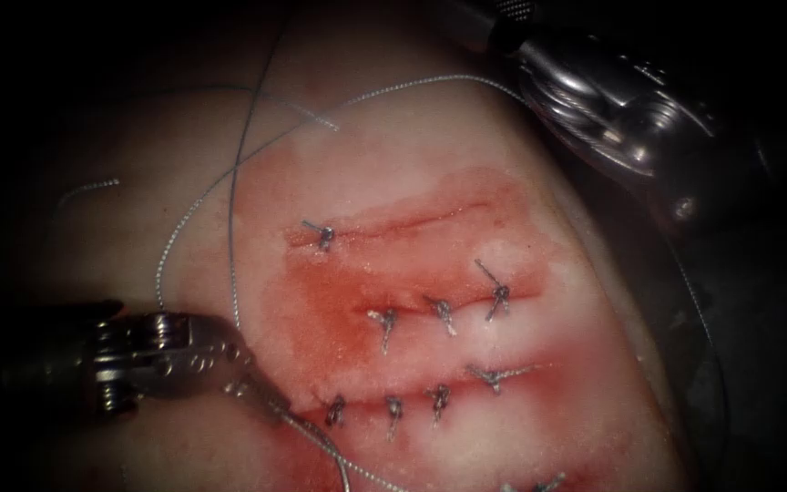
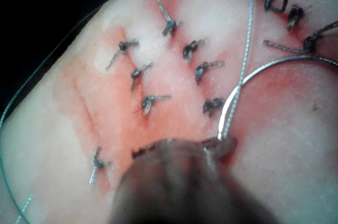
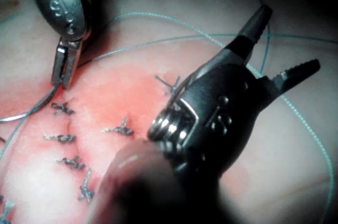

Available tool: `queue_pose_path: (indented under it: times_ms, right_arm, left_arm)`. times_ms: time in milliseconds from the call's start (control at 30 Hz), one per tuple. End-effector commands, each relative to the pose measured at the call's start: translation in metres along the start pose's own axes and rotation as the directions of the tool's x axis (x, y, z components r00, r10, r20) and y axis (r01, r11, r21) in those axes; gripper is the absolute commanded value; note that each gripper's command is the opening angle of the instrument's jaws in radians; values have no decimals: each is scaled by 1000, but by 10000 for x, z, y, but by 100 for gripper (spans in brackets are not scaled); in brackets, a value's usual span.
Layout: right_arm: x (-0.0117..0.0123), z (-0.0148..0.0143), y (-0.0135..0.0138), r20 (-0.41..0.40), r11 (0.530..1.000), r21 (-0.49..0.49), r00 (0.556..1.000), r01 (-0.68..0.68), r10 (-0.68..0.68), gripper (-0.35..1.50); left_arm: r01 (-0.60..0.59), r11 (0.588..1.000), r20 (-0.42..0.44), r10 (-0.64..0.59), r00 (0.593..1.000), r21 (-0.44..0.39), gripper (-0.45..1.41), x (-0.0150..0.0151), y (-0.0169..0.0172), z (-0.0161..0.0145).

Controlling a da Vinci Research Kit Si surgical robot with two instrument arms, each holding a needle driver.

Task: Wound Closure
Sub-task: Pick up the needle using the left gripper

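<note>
Inventory as I see it from the console:

- Tissue (image 1: 393, 155): one piece, pale, moist and glossy, stained with red fluid (image 1: 321, 301) around the cuts.
- Cuts: three closed rows in the endoscope view, a fourth at the lower edge.
- Stitches (image 1: 444, 312): I count nine grey knotted ones with short bristly ends: one, three, four, then one.
- Needle (image 2: 264, 68): one, steel, smooth and curved. It is held near one end and arcs over the tissue left of the cuts. Its far end leaves the left wrist view, so I cannot tell if it is in the tissue.
- Thread (image 1: 412, 84): one long twisted grey strand, looping above and left of the cuts.
- Left tool (image 3: 63, 73): fingers together, clamped on the needle.
- Right tool (image 3: 282, 44): serrated fingers (image 3: 301, 68) wide apart, holding nothing, above the tissue
</note>
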Motion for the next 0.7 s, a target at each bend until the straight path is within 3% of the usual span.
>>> queue_pose_path:
  times_ms: [33, 67, 100, 267, 467, 533, 700]
  right_arm:
    - [6, 5, 4, 1, 1000, -3, 1000, -7, 7, 126]
    - [7, 5, 4, 2, 1000, -3, 1000, -6, 6, 126]
    - [8, 5, 4, 2, 1000, -3, 1000, -6, 6, 126]
    - [9, 5, 4, 2, 1000, -7, 1000, -11, 11, 128]
    - [15, 6, 6, 2, 1000, -7, 1000, -14, 14, 128]
    - [19, 7, 8, 3, 1000, -16, 1000, -12, 12, 130]
    - [23, 9, 11, 4, 1000, -22, 1000, -11, 11, 131]
  left_arm:
    - [25, 1000, 1, -25, 1000, -2, -20, -3, 7, 4]
    - [61, 998, 2, -61, 998, -5, -42, -4, 5, 3]
    - [67, 998, 3, -67, 998, -7, -45, -5, 5, 2]
    - [68, 997, 14, -68, 998, -45, -25, -10, 8, -14]
    - [99, 986, 34, -95, 995, -133, -16, -12, 21, -40]
    - [147, 972, 33, -144, 989, -185, -11, -2, 33, -56]
    - [184, 954, 5, -188, 982, -235, -8, 13, 41, -65]
